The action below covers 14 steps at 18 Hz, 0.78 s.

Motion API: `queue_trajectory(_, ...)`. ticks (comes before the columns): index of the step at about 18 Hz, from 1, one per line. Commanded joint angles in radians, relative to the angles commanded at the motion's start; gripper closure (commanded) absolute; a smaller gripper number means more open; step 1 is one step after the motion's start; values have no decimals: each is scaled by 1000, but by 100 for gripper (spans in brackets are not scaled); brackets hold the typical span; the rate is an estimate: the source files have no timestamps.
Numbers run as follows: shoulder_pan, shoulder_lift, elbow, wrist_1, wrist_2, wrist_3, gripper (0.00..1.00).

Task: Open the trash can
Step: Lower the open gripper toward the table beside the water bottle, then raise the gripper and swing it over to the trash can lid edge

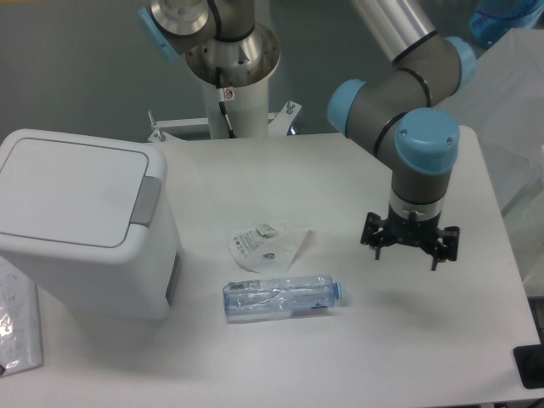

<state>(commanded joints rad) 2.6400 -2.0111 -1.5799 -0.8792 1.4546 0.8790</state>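
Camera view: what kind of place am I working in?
Likely a robotics lab bench: a bare white table carries only a closed trash can, a plastic bottle and a wrapper.

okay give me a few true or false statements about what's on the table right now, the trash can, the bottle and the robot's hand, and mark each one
1. The trash can has its lid shut. True.
2. The hand is pressing the grey push-button. False: it hangs over the right side of the table, far from the can.
3. The plastic bottle lies on its side. True.
4. The bottle is inside the trash can. False: it lies on the table, to the right of the can.
5. A small clear packet lies just beyond the bottle. True.
6. The hand holds the bottle. False: nothing is in the hand.
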Motion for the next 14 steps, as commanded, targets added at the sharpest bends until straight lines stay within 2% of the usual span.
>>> queue_trajectory(2,-8,24,-2,8,-80,-81,0)
queue_trajectory(5,-9,35,31,9,-106,-228,0)
queue_trajectory(7,-18,61,50,9,-187,-303,0)
queue_trajectory(9,-20,87,64,9,-265,-354,0)
queue_trajectory(14,-60,176,78,9,-356,-445,0)
